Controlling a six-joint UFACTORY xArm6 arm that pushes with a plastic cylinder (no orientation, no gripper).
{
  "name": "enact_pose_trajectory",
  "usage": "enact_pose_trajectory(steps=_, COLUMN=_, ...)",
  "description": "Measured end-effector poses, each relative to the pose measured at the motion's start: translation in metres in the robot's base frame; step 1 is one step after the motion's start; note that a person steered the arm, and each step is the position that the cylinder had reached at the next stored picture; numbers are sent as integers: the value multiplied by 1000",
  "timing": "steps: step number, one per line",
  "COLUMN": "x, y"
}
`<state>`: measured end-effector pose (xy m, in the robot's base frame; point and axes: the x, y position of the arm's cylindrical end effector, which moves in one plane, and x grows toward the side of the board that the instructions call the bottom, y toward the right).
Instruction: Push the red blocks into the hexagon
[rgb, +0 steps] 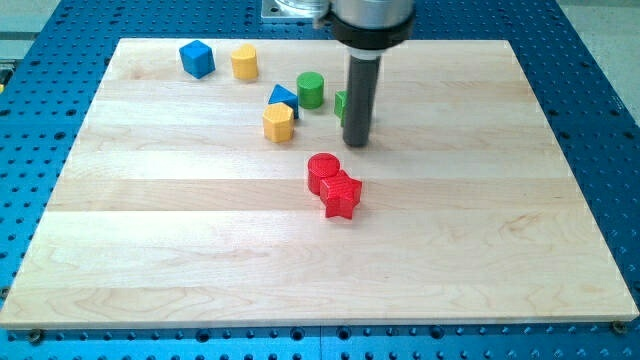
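Note:
A red cylinder (322, 171) and a red star (342, 195) touch each other near the board's middle. A yellow hexagon (278, 123) sits up and to the left of them, touching a blue triangle block (283, 98). My tip (357, 142) rests on the board just above and right of the red cylinder, a small gap away. The rod hides most of a green block (341, 103) behind it.
A green cylinder (311, 89) stands right of the blue triangle. A blue cube (197, 58) and a yellow block (245, 62) sit at the view's top left. The wooden board (150, 250) lies on a blue perforated table.

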<state>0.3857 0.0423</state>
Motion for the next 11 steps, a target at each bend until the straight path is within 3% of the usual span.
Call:
enact_pose_trajectory(steps=1, x=-34, y=12)
enact_pose_trajectory(steps=2, x=-15, y=47)
enact_pose_trajectory(steps=3, x=100, y=70)
enact_pose_trajectory(steps=4, x=159, y=22)
enact_pose_trajectory(steps=5, x=129, y=-24)
enact_pose_trajectory(steps=6, x=80, y=-24)
enact_pose_trajectory(steps=9, x=28, y=-3)
enact_pose_trajectory(steps=11, x=22, y=22)
